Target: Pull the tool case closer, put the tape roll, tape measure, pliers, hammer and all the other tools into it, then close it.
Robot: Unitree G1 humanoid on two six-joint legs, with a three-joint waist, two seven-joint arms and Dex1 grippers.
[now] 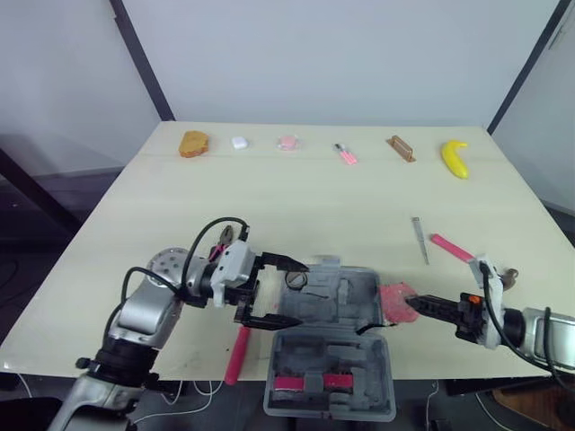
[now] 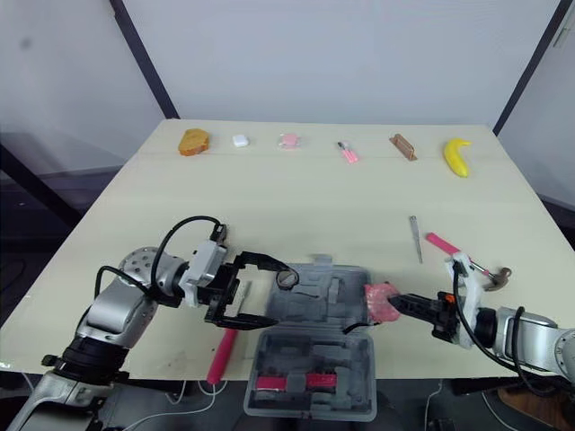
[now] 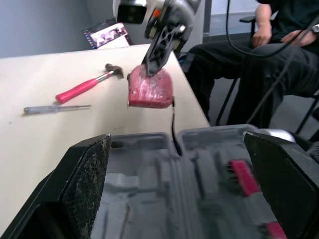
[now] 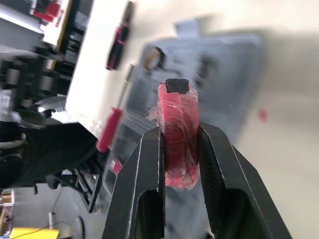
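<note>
Tool case [image 1: 332,350]: open at the table's near edge, mostly unfilled. Your right gripper [image 4: 179,139] clamps the red tape measure [image 2: 379,302] beside its right edge, and your left gripper [image 1: 302,294] gapes wide. Hammer [image 2: 443,243] and screwdriver [image 2: 415,238] remain outside.

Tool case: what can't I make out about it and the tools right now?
- Tool case: blurred in the right wrist view; pockets unreadable.
- Red-handled tool: upper end hidden under the left gripper in the eye views; type unclear.
- Red item in the right gripper: sides covered by that grip; markings unreadable.
- White item far back: too small to identify.
</note>
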